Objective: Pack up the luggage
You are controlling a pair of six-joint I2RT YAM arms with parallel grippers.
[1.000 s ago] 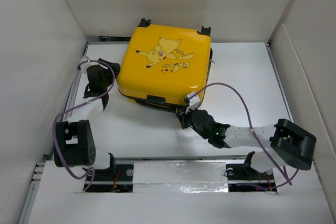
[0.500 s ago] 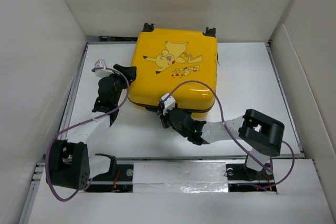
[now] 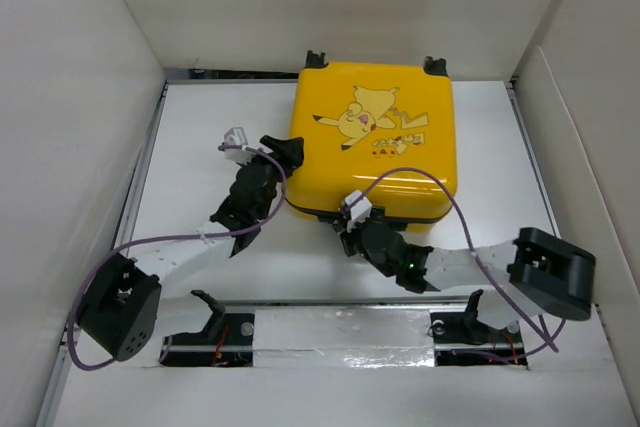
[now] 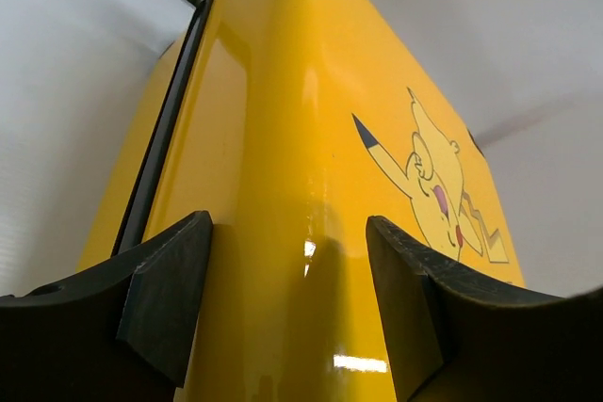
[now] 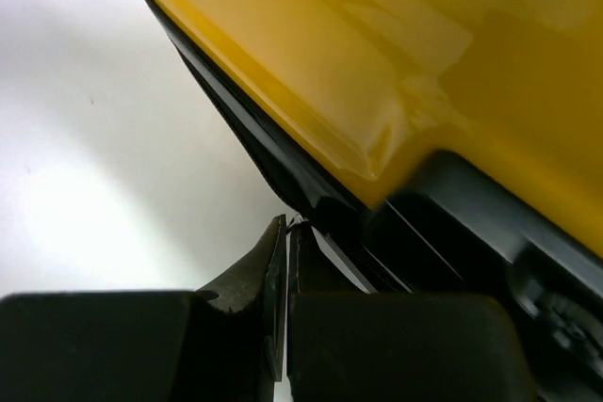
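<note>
The small square yellow hard-shell suitcase lies flat and shut on the white table, Pikachu cartoon facing up. It sits toward the far wall, right of centre, black wheels pointing back, black trim along its seam, shell glossy.

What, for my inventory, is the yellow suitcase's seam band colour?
Black seam band on the square yellow hard-shell suitcase; best in left wrist view.

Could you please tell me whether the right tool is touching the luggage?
Cannot tell. In the right wrist view the tip of the shut right tool sits at the seam of the luggage, but neither contact nor a gap shows plainly.
</note>
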